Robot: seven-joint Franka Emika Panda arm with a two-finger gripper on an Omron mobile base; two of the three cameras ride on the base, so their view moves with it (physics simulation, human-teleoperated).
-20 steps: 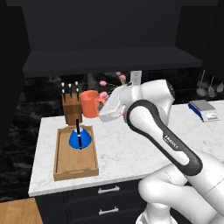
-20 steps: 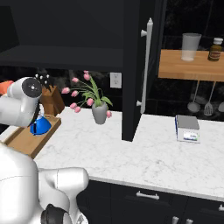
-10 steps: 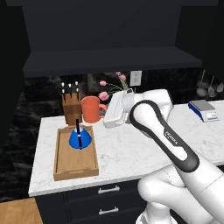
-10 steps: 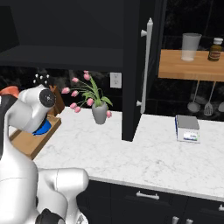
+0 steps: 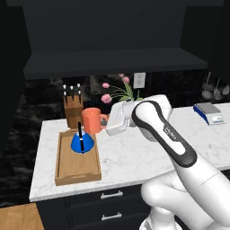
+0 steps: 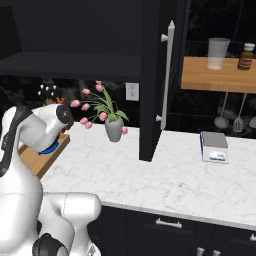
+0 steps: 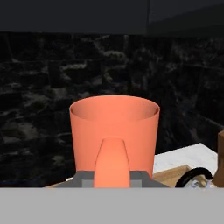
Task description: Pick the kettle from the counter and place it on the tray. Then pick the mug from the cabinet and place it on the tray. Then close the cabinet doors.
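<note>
My gripper (image 5: 104, 121) is shut on the side handle of the orange-red mug (image 5: 91, 120), which stays upright over the far right corner of the wooden tray (image 5: 74, 170). The blue kettle (image 5: 83, 143) sits in the tray's far half, just in front and left of the mug. In the hand view the mug (image 7: 113, 131) is close ahead with its handle between my fingertips (image 7: 86, 180), and the kettle's black handle (image 7: 197, 174) and the tray rim (image 7: 173, 174) lie low at the right. The cabinet (image 5: 112, 60) is open, and its right door (image 6: 151, 80) stands swung out.
A knife block (image 5: 72, 112) stands right behind the tray. A grey vase of pink flowers (image 6: 114, 129) is on the counter (image 5: 130, 155) behind my arm. A scale (image 6: 215, 147) sits far right, under a wooden shelf (image 6: 220, 75) with a glass and a bottle.
The arm has lowered the mug toward the tray, and the mug now hangs closer to the kettle. The grip has not changed.
</note>
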